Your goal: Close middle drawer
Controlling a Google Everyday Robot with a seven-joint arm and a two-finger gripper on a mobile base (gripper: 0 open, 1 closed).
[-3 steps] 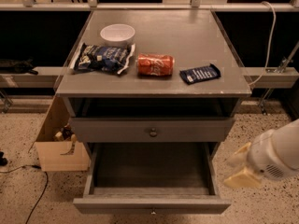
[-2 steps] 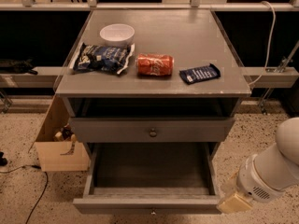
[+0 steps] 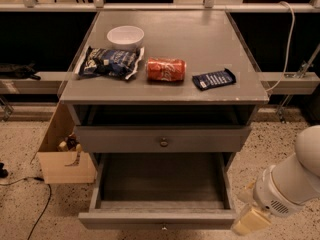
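Observation:
The middle drawer (image 3: 160, 218) of the grey cabinet is pulled far out toward the camera. Its inside (image 3: 162, 179) is bare, and its small knob shows at the bottom edge of the view. Above it, the top drawer front (image 3: 163, 140) with its round knob sits nearly flush, with a dark gap over it. The lowest drawer is hidden beneath the open one. My gripper (image 3: 249, 220), with beige tips on a white arm (image 3: 292, 181), is low at the right, just beside the front right corner of the middle drawer.
On the cabinet top (image 3: 200, 44) lie a white bowl (image 3: 125, 35), a dark chip bag (image 3: 108, 62), a red soda can (image 3: 166, 69) on its side and a blue bar (image 3: 214, 79). A cardboard box (image 3: 65, 154) stands on the floor at left, beside a black cable (image 3: 40, 204).
My arm and gripper have moved down and left, from beside the cabinet's right side to the middle drawer's front right corner. The drawer has not moved.

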